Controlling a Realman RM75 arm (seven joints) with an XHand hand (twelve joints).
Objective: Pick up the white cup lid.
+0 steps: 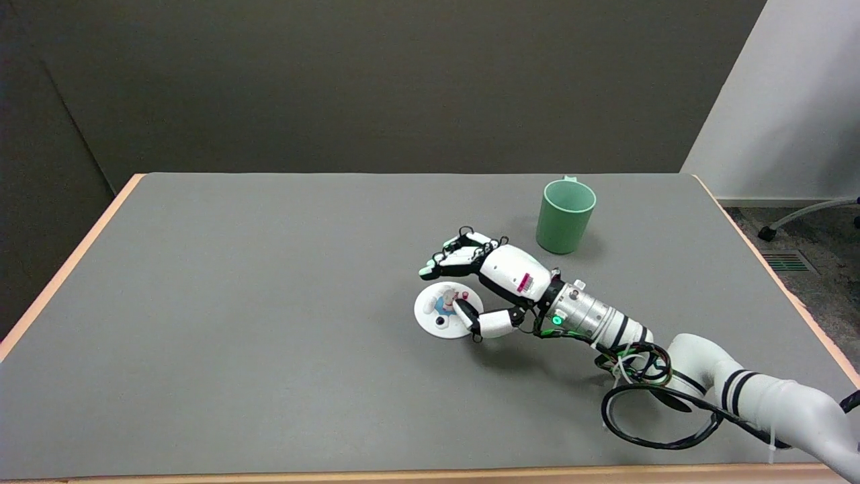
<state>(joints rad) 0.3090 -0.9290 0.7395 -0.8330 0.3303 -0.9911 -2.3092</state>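
right hand (478,281) over white cup lid (443,310), green cup (565,215) well apart

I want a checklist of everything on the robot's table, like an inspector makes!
Surface: grey table with a pale wood edge.
Job's things: white cup lid lies flat, with a small picture on top.
Clutter: green cup stands upright, apart from the lid.
Hands: right hand is over the lid, one finger overlapping its right edge; lid not lifted.
Cables: black cable loops beside the arm's wrist.
Surroundings: dark wall behind; chair base at right.
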